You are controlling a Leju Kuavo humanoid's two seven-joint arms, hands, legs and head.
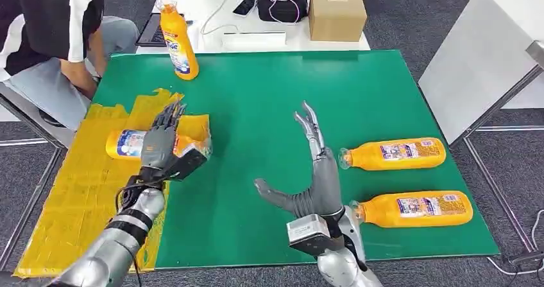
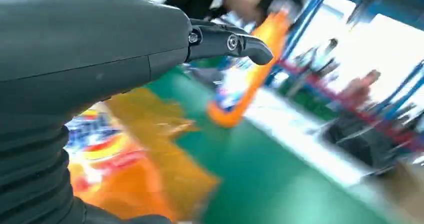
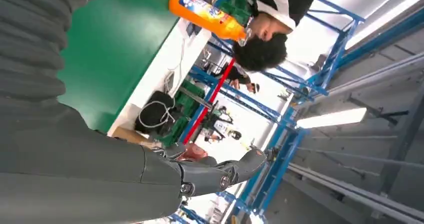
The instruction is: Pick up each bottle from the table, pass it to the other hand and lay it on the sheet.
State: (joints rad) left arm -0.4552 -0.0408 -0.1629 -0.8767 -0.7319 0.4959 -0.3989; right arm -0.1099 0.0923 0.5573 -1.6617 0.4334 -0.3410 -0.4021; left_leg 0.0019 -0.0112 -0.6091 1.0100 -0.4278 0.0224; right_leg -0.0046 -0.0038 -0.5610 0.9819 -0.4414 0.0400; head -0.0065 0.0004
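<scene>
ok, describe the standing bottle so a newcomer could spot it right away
Start from the green mat covering the table and go to its far left corner, near the seated person. The upright bottle stands there alone. It is the one orange bottle on its base; the two bottles at the right and the one on the yellow sheet lie on their sides.

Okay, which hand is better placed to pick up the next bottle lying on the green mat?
Probably the right hand: it is open and empty beside the two lying bottles, nearest the upper lying bottle. The left hand is over the bottle on the yellow sheet, across the mat.
</scene>
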